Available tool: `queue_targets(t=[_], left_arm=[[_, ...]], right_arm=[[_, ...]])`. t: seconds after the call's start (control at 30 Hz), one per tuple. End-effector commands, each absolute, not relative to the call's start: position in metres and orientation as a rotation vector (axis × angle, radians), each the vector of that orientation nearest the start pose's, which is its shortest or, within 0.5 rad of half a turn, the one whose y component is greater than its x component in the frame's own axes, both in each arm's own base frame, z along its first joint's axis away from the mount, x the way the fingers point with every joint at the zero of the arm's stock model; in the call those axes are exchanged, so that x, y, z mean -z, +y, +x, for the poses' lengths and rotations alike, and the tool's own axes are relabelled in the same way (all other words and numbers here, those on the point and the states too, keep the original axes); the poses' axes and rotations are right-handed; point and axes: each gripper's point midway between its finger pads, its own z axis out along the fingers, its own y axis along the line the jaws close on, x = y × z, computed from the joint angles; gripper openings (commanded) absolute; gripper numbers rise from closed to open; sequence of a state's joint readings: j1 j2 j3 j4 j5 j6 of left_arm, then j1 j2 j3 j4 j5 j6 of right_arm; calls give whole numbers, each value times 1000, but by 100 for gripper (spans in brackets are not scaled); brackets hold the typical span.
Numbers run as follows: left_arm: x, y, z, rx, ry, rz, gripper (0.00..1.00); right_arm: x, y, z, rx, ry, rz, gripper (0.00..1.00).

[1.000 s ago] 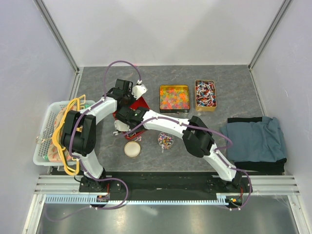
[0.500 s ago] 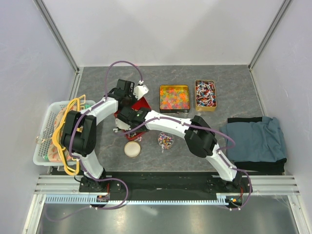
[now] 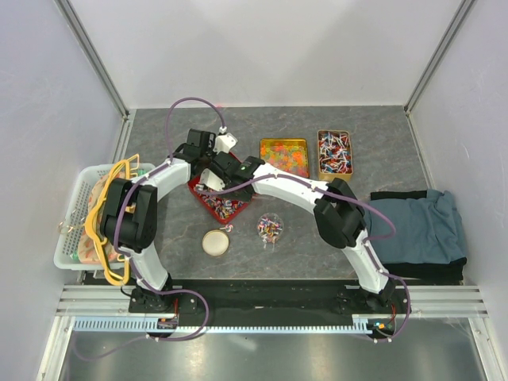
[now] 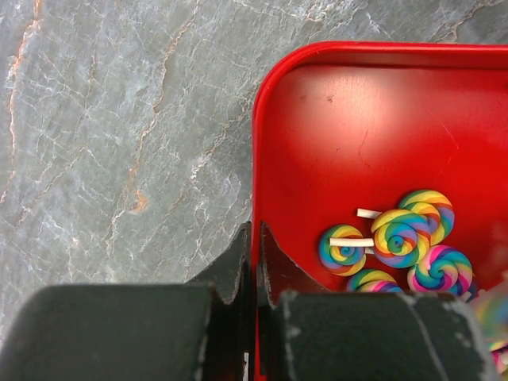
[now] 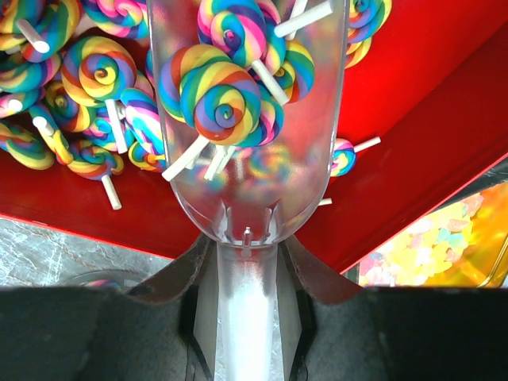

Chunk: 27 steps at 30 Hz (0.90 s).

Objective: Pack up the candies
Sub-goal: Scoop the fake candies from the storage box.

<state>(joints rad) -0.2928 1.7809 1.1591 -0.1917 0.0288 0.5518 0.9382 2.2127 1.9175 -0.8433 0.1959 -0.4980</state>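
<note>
Grey veined stone tabletop (image 3: 397,127) all round, and both arms are crowded over one spot. Look at the left gripper (image 4: 255,248): its jaws are pinched tight on the rim of the red tray (image 4: 341,119), one finger on the stone side and one inside. A few of the candies (image 4: 401,234), rainbow swirl lollipops on white sticks, lie just ahead and to the right of its fingertips on the tray floor. Over to the right gripper (image 5: 244,270), which is clamped on the handle of a clear scoop (image 5: 246,313). The scoop's bowl reaches straight out ahead of the fingers with several swirl candies inside it. Many more are heaped in the tray beyond and to the left of the scoop, touching one another, with a couple to its right. Past the tray wall on that gripper's right sits a gold tin (image 3: 283,140) of yellow and orange gummies, and beyond it a second tin (image 3: 335,179) of red, white and blue sweets. Back toward the arm bases are a small clear cup (image 3: 259,230) of mixed sweets and a round cream lid (image 3: 215,242). Well off to the left stands a white basket (image 3: 77,194), and well off to the right lies a blue-grey cloth (image 3: 417,226).
</note>
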Motion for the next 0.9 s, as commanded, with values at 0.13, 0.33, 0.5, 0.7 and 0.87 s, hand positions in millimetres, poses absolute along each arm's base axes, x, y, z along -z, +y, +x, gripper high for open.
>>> queue_targets(t=[0.13,0.33,0.5,0.7,0.87], left_arm=[[-61,-113,448,-79,2198,929,2],[-55,-109,453,-92,2210,931,2],[-55,-108,459,-99,2212,923,2],[-60,-102,472,-84,2224,870,2],[-62,-96,480,-75,2236,828,2]], right_arm=[[-146,384,356,17,1935,-1513,0],[-161,387,349,-30,1881,-1586,0],[-163,382,342,-18,1862,-1668,0],[-154,370,332,-8,1878,-1719,0],[-147,360,327,-3,1896,-1714,0]])
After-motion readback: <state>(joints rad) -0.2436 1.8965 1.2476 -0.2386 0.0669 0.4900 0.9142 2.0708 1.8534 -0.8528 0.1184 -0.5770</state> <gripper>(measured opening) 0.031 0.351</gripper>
